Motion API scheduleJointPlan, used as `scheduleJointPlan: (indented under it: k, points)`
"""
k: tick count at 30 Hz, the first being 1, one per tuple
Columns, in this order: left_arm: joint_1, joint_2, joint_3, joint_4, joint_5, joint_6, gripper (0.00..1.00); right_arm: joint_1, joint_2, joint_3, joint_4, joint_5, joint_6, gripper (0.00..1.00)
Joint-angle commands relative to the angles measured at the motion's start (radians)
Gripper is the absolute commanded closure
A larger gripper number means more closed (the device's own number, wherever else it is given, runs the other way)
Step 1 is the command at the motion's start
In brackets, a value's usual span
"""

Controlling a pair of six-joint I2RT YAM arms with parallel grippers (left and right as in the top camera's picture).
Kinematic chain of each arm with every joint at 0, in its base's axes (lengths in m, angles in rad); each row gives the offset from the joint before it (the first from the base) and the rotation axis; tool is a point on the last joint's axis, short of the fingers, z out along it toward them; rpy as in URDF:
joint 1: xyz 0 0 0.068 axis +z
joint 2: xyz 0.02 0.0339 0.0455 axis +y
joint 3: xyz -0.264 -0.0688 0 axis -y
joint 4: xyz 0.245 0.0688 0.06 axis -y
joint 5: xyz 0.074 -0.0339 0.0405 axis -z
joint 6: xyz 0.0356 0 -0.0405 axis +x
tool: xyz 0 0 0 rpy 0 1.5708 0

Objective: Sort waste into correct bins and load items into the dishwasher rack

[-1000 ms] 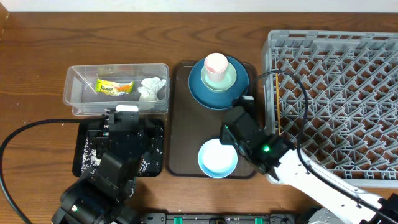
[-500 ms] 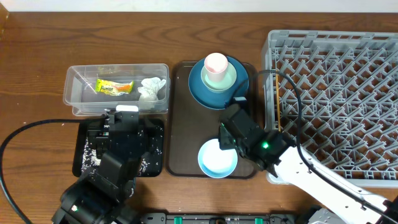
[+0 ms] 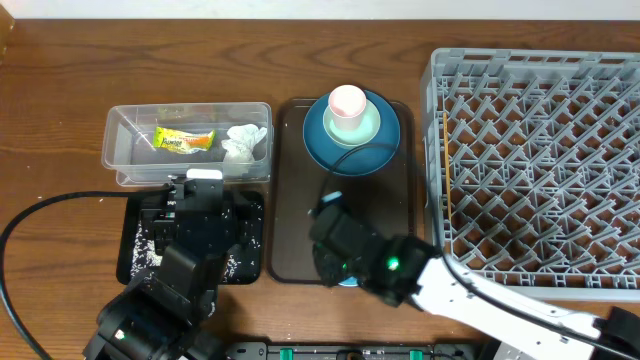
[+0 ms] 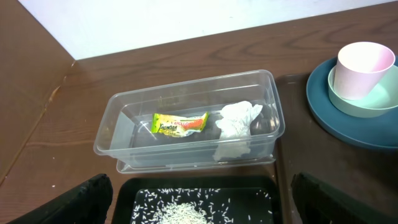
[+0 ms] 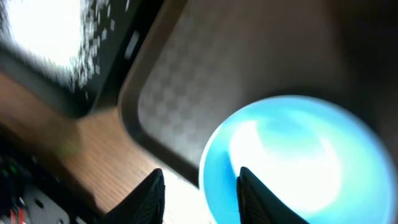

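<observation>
Two kinds of waste looked dealt with: the snack wrapper (image 4: 179, 122) and the crumpled tissue (image 4: 236, 121) lay in the clear tub (image 4: 124, 115), and the rice grains (image 4: 180, 211) lay in the black tray (image 4: 199, 182) just in front of it. The chopsticks (image 3: 443, 150) seemed to lie along the dishwasher rack (image 3: 540, 150) at its edge nearest the brown serving tray (image 3: 300, 200), though they were thin and hard to read. So the step in hand, as I judged it, was loading dishes, starting with the pale blue bowl (image 5: 292, 162) on that tray. The right gripper (image 5: 200, 196) hung at the bowl's rim, fingers parted to either side of it and clamping nothing visible; the view was blurred. The left gripper (image 4: 202, 199) hovered above the black tray, fingers (image 4: 87, 199) spread wide and empty. The dark blue plate (image 3: 318, 140), carrying the mint-green bowl (image 3: 368, 125) and pink cup (image 3: 347, 102), waited at the tray's far end. The next move called for settling onto the rim, pinching it firmly, then lifting the bowl across to the rack's pegs
</observation>
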Motion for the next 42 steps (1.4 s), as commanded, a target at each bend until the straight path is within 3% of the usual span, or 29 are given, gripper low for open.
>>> scheduleJointPlan:
  k: [1, 8, 19, 34, 42]
  points:
    - [-0.002, 0.001, 0.029, -0.001, -0.023, -0.016, 0.05, 0.051, 0.059, 0.008, 0.003, 0.024, -0.039, 0.63]
    - [-0.002, 0.001, 0.029, -0.001, -0.023, -0.016, 0.05, 0.092, 0.18, 0.009, 0.02, 0.019, -0.046, 0.63]
    - [-0.002, 0.001, 0.029, -0.001, -0.023, -0.016, 0.05, 0.091, 0.182, 0.01, 0.009, 0.013, -0.046, 0.79]
    - [-0.002, 0.001, 0.029, -0.001, -0.023, -0.016, 0.05, 0.085, 0.182, 0.013, -0.011, -0.022, -0.038, 0.73]
    - [-0.002, 0.001, 0.029, -0.001, -0.023, -0.016, 0.05, 0.004, 0.182, 0.026, -0.072, -0.056, -0.05, 0.72]
